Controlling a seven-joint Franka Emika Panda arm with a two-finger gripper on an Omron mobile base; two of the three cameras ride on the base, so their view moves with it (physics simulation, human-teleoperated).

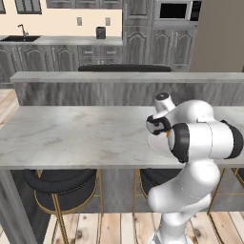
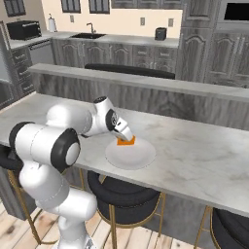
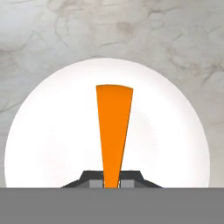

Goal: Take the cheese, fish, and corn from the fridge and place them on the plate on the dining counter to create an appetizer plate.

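1. My claw [image 3: 111, 183] pinches the narrow end of the cheese [image 3: 113, 131], an orange wedge.
2. In the hand view the cheese hangs over the middle of the round white plate [image 3: 52, 140].
3. The plate [image 2: 141, 158] sits on the marbled desk [image 2: 204, 155], near its front edge.
4. From the right base view, the cheese [image 2: 127, 141] is over the plate's far rim, under my claw [image 2: 125, 138].
5. Black gold-legged stools [image 1: 59, 188] stand below the desk.

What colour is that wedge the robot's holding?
Bright orange; the cheese shows best in the hand view, over the plate.
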